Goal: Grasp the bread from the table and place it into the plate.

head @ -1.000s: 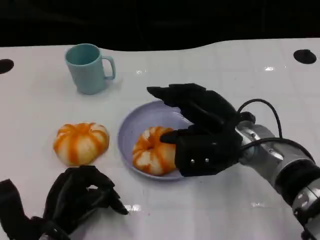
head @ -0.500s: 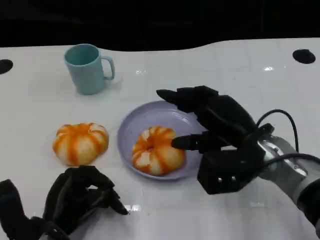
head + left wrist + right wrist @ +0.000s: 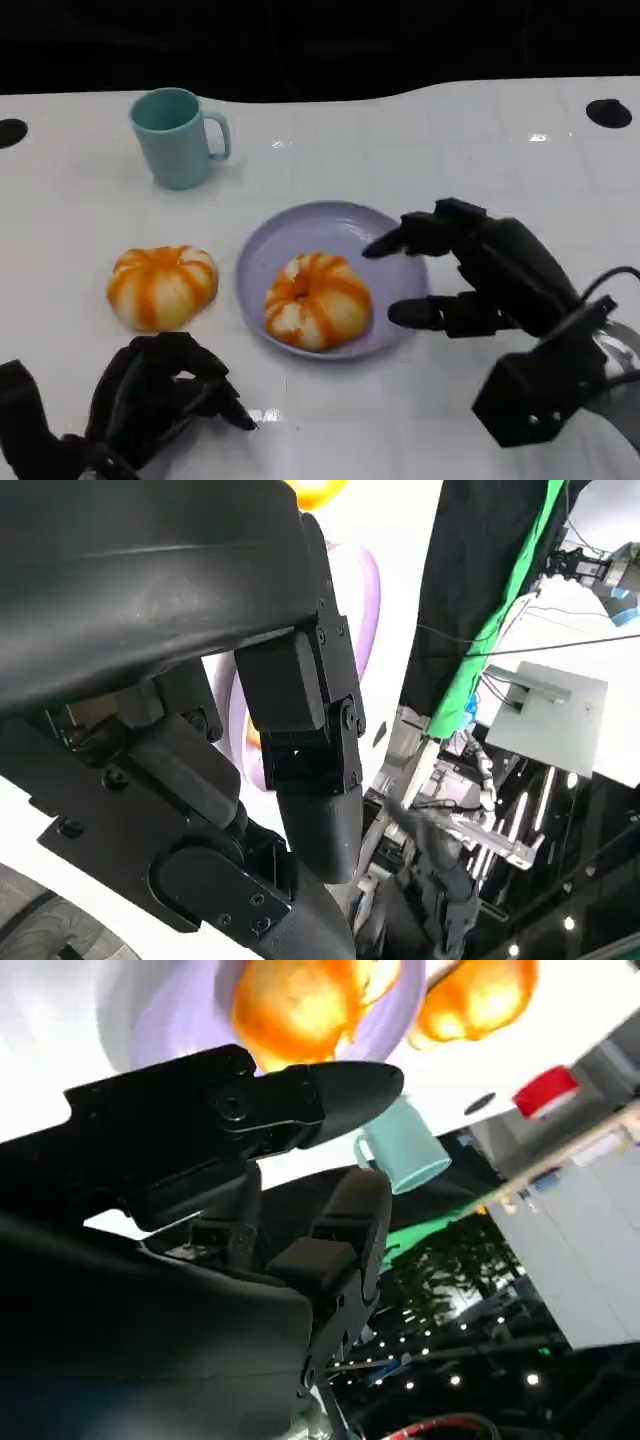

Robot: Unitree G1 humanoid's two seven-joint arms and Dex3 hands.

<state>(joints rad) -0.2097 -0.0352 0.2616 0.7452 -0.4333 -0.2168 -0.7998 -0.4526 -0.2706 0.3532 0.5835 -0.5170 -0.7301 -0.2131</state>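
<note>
1. The white desk [image 3: 480, 140] carries everything, with a teal mug [image 3: 176, 136] standing at the far left.
2. The right hand [image 3: 480, 275] has drawn back toward the near right over the last second; it now hangs beside the plate's right rim, fingers half open and holding nothing.
3. The left hand [image 3: 150, 400] rests at the near left, where it was before, fingers curled in on nothing.
4. The lilac plate [image 3: 330, 225] sits mid-desk, unmoved.
5. One bread [image 3: 317, 298] lies inside the plate at its near side, released and clear of the fingers; the placing looks done.
6. A second bread [image 3: 160, 285] sits on the desk just left of the plate, untouched, possibly the next target.
</note>
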